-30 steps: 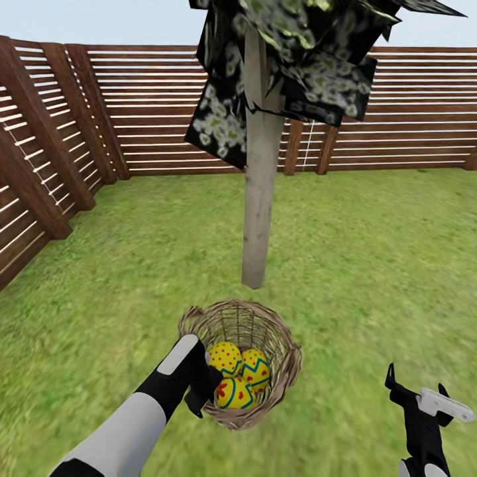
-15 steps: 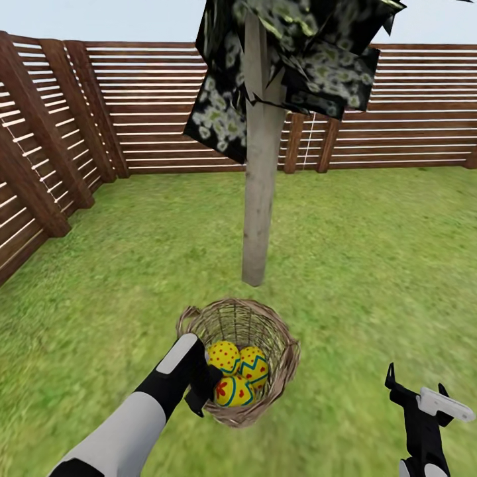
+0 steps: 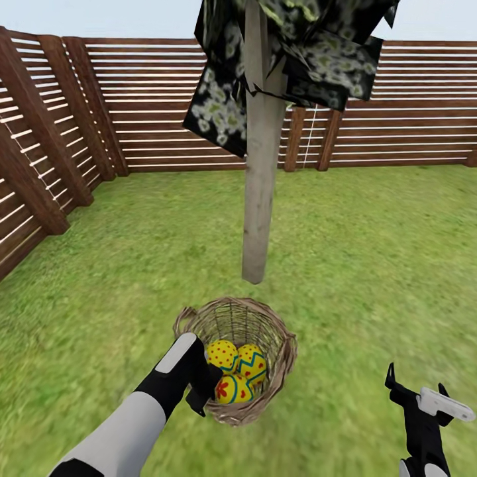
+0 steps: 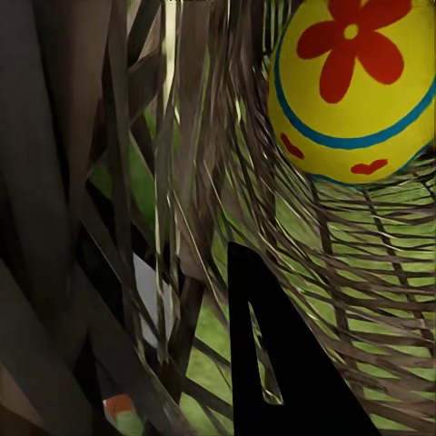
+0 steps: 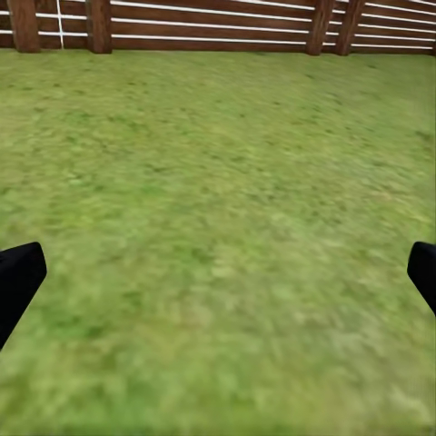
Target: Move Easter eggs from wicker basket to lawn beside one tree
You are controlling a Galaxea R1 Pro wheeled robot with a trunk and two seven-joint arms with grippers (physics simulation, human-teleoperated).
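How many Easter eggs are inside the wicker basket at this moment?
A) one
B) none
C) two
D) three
D: the head view shows three Easter eggs lying together inside the wicker basket, which the left pincer holds at its near rim, and none on the lawn.

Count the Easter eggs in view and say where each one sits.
3, all inside the wicker basket: the dotted egg nearest the left arm, the zigzag egg beside it, the flower egg closest to the robot. None seems hidden.
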